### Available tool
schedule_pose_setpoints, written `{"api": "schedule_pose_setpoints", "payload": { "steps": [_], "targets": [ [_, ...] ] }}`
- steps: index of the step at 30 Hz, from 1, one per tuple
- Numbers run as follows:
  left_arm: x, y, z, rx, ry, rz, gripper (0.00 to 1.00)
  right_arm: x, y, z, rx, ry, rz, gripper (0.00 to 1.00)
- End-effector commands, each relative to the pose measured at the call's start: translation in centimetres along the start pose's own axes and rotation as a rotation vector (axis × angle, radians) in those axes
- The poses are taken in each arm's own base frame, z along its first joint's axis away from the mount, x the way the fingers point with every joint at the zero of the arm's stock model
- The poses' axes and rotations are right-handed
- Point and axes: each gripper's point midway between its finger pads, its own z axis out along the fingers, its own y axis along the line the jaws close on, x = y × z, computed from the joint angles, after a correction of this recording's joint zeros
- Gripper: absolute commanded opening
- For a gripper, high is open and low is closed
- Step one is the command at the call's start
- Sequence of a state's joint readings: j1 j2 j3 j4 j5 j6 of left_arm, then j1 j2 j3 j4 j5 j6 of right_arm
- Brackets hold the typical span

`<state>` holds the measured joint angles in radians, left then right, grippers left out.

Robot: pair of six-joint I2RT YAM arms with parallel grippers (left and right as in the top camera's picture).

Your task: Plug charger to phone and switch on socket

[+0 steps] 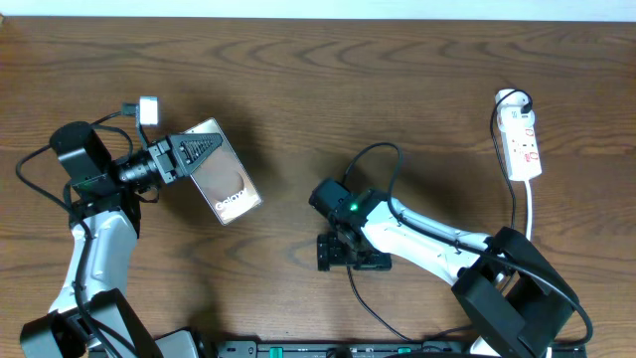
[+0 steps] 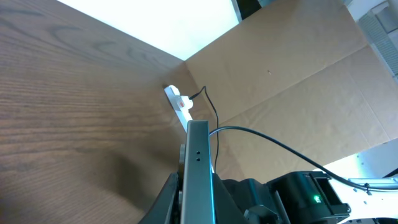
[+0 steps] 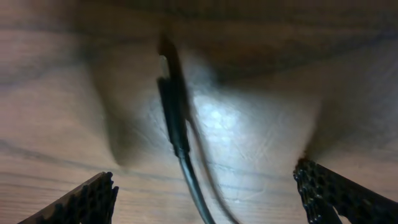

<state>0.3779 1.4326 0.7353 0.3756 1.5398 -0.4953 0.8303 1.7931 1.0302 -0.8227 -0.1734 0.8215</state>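
My left gripper [image 1: 196, 151] is shut on the phone [image 1: 227, 183], a glossy brown slab with white lettering, held above the table at the left. In the left wrist view the phone [image 2: 198, 163] stands edge-on between the fingers. My right gripper [image 1: 353, 257] hangs low over the table's middle with its jaws wide open. In the right wrist view the charger's black plug tip [image 3: 169, 93] lies flat on the wood between the open fingers [image 3: 93, 199], touched by neither. The charger cable [image 1: 364, 300] trails toward the front edge. The white socket [image 1: 523, 139] lies at the far right.
A black plug [image 1: 523, 100] sits in the socket's far end, and its white cord [image 1: 531, 204] runs toward the front. A cardboard wall [image 2: 292, 81] stands behind the socket [image 2: 179, 103] in the left wrist view. The right arm [image 1: 437, 244] stretches across the front right.
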Motion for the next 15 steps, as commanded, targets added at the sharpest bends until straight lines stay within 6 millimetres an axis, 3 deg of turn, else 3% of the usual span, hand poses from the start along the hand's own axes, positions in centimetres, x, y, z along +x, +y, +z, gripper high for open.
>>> {"api": "schedule_pose_setpoints", "payload": {
  "steps": [1,7,15],
  "targets": [
    [0.1,-0.6,-0.1,0.026,0.014,0.026,0.08,-0.2,-0.5,0.4,0.037,-0.021,-0.015,0.90],
    [0.1,-0.5,-0.1,0.024,0.013,0.026,0.08,-1.1,-1.0,0.3,0.069,-0.070,-0.020,0.81],
    [0.1,-0.6,-0.1,0.025,0.013,0.026,0.07,-1.7,0.5,0.3,-0.008,-0.073,-0.178,0.72]
  ]
}}
